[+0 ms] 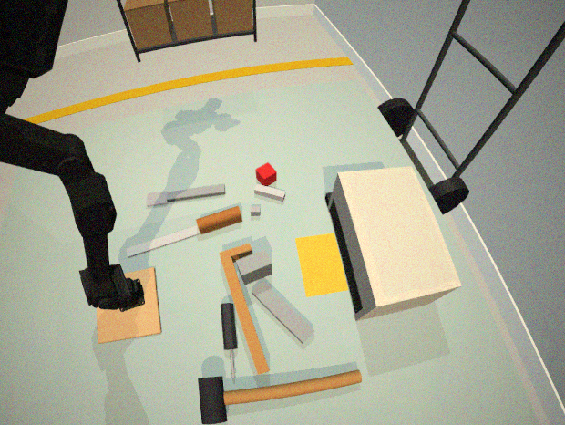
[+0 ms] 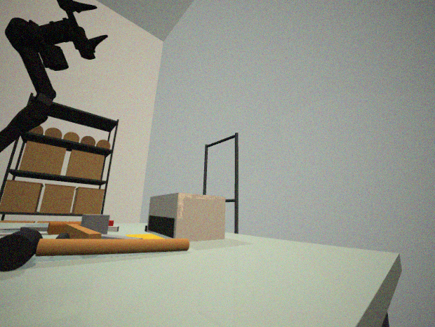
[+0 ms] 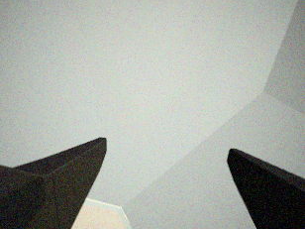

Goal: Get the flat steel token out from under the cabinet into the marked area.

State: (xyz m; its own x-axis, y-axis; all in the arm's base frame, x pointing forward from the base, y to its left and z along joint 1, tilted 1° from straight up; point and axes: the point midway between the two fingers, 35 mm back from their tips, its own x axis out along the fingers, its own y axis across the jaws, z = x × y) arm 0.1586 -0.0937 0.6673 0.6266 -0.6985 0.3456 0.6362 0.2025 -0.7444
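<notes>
The pale cabinet (image 1: 397,237) (image 2: 200,217) stands at the right of the tabletop, with a dark low opening along its front. The steel token cannot be made out in any view. The yellow marked area (image 1: 322,264) (image 2: 144,236) lies in front of the opening. An L-shaped wooden stick (image 1: 241,301) lies left of it, its short arm beside a grey block (image 1: 259,269). My gripper (image 2: 102,21) (image 3: 166,149) is open and empty, raised high above the table and far from the cabinet. Its fingers do not show in the top view.
A mallet (image 1: 292,388) (image 2: 112,246), a screwdriver (image 1: 229,326) and a grey flat bar (image 1: 282,313) lie near the stick. An orange-handled blade (image 1: 219,219), another grey bar (image 1: 196,193), a red cube (image 1: 266,174), a white block (image 1: 269,192) and a small grey cube (image 1: 255,210) lie farther back.
</notes>
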